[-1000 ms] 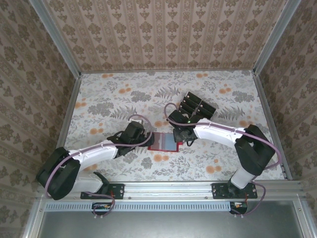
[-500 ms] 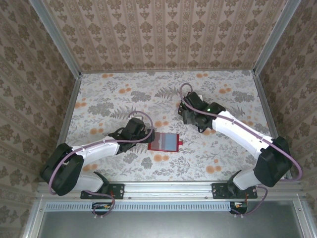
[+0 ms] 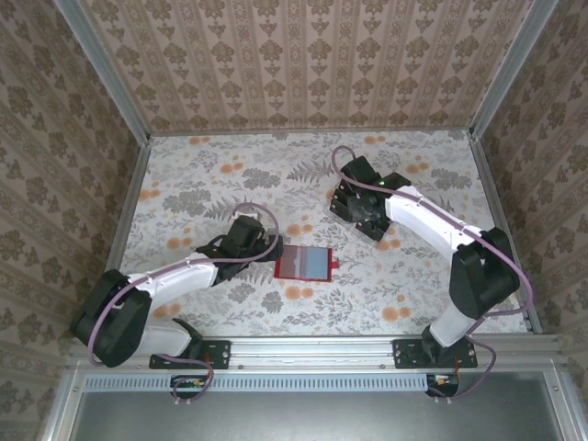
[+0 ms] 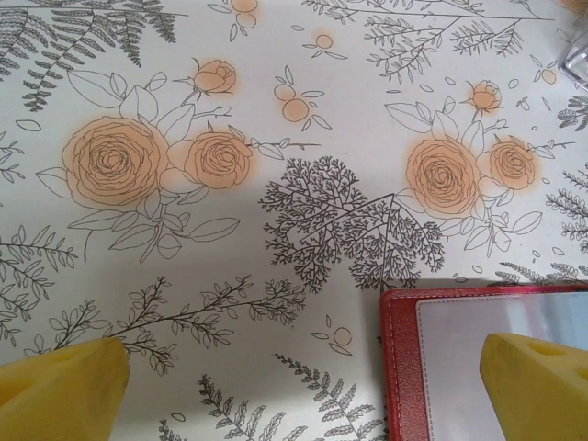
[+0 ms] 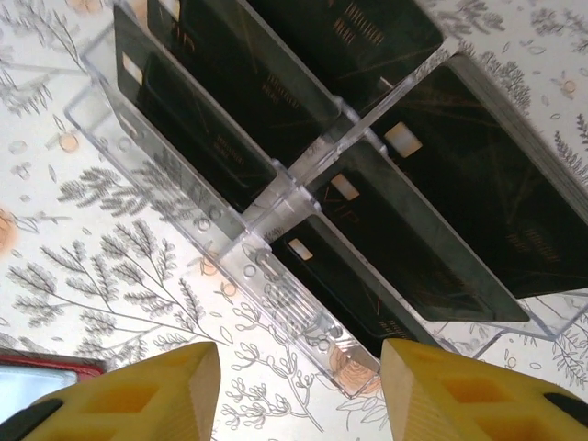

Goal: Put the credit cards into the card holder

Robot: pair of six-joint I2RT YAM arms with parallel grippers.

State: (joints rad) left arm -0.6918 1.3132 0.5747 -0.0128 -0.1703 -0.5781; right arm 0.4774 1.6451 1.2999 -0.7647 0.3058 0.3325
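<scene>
Cards [image 5: 464, 188] cropped by frame, wallet [image 4: 441, 358] partly shown

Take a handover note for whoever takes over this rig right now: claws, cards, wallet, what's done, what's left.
Left claw: open, holding nothing, low at the card holder's left edge, one finger above its inner face.
Right claw: open, empty, just short of the credit cards.
Cards: slotted in a clear rack on the far right part of the table.
Holder: lies open mid-table, greyish face up.
Done: holder is open; no black card shows on its face.
Left: lift cards from the rack and put them into the holder.
</scene>
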